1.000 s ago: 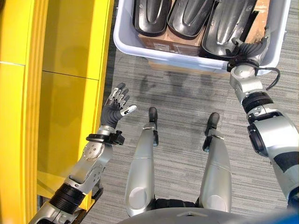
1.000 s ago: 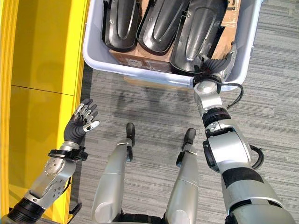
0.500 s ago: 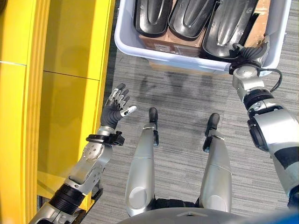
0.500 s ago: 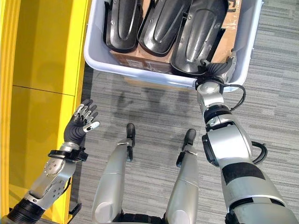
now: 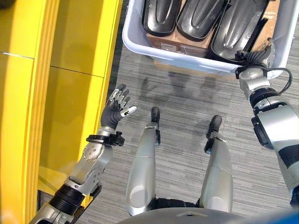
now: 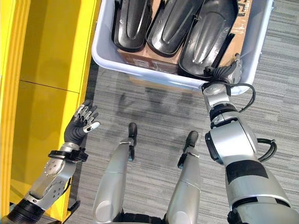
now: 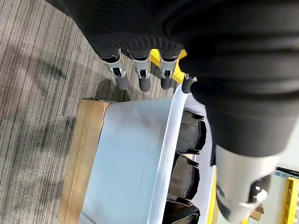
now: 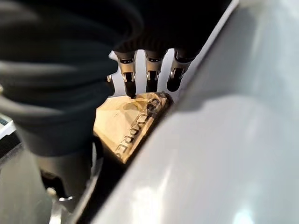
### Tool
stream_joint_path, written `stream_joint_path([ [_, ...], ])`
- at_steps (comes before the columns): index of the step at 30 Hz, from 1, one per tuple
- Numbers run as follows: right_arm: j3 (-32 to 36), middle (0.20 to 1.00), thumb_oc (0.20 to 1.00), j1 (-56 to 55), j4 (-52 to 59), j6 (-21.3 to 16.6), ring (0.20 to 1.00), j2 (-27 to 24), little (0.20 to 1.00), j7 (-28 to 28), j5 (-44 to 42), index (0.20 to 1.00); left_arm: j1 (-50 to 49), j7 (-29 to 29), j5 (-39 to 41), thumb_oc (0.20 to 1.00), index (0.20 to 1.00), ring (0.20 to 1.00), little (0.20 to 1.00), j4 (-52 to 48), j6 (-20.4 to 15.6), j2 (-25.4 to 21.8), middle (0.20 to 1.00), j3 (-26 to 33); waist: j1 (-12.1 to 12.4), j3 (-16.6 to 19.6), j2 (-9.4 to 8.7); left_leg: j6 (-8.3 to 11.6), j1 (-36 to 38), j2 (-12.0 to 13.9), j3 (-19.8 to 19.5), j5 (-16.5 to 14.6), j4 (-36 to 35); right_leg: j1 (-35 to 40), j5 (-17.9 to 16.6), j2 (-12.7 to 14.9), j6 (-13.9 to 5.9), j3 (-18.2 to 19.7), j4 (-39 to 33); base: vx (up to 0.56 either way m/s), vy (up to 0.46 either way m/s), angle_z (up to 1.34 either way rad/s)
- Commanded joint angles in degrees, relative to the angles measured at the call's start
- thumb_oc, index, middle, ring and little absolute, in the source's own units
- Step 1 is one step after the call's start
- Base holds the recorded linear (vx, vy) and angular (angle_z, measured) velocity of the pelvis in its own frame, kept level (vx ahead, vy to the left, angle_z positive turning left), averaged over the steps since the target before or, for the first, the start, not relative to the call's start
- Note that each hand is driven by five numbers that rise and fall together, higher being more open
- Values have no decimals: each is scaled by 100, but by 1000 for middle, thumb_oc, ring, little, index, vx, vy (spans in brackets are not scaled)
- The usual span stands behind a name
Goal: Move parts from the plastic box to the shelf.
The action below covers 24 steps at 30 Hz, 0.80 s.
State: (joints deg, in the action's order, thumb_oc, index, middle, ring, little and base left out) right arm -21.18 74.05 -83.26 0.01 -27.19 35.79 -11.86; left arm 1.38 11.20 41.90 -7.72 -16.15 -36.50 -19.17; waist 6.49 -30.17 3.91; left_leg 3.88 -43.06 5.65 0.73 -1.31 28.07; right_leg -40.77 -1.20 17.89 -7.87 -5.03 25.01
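R hand [image 5: 256, 55] reaches over the plastic box [image 5: 140, 44] rim by the nearest black part [image 5: 238, 25], fingers straight, holding nothing — could snag the box wall; L hand [image 5: 117, 109] open, idle near the yellow shelf [image 5: 70, 70].

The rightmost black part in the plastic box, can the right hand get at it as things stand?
Probably yes. The right hand is already over the plastic box's near rim, beside the rightmost black part, with nothing between them.

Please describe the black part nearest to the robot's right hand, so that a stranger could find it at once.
Look into the pale plastic box ahead. Three black moulded parts lean side by side on cardboard; take the black part at the robot's right end. Unlike the other two, it has the right hand at its near end.
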Motion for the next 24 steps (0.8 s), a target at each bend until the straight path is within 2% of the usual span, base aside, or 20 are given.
stream_joint_path([
  [1,-181,630,630,68,-66,160,630,-62,630,-162,383,630,-187,-95,-39,1000,1000,1000,1000,-474,-238,-91,1000,63,108,40,90,-89,-98,5,-107,-467,125,277,444,-130,-21,74,394,3,7,8],
  [2,-182,504,504,70,-69,159,504,-61,504,-163,384,504,-188,-95,-39,1000,1000,1000,1000,-476,-237,-90,1000,64,107,40,91,-89,-98,5,-108,-467,125,278,444,-130,-21,73,393,6,14,9],
  [3,-247,325,325,59,-97,217,325,-39,325,-223,536,325,-206,-100,-46,1000,1000,1000,1000,-491,-234,-93,1000,89,130,40,92,-93,-107,-2,-124,-467,131,275,438,-132,-22,67,393,7,14,8],
  [4,-283,200,200,58,-122,241,200,-30,200,-248,593,200,-221,-109,-52,1000,1000,1000,1000,-495,-232,-95,1000,107,137,40,89,-93,-115,3,-130,-464,133,271,438,-126,-24,60,399,7,19,6],
  [17,-465,200,200,85,-270,404,200,2,200,-284,1028,200,-281,-106,-63,1000,1000,1000,1000,-491,-205,-59,1000,152,148,41,8,-98,-94,11,-137,-467,128,291,456,-150,1,85,414,1,2,1],
  [24,-465,200,200,89,-196,391,200,-179,200,-200,1099,200,-286,-103,-60,1000,1000,1000,1000,-501,-249,-46,1000,168,114,41,-21,-97,-61,21,-147,-472,135,307,471,-162,2,100,437,0,0,0],
])
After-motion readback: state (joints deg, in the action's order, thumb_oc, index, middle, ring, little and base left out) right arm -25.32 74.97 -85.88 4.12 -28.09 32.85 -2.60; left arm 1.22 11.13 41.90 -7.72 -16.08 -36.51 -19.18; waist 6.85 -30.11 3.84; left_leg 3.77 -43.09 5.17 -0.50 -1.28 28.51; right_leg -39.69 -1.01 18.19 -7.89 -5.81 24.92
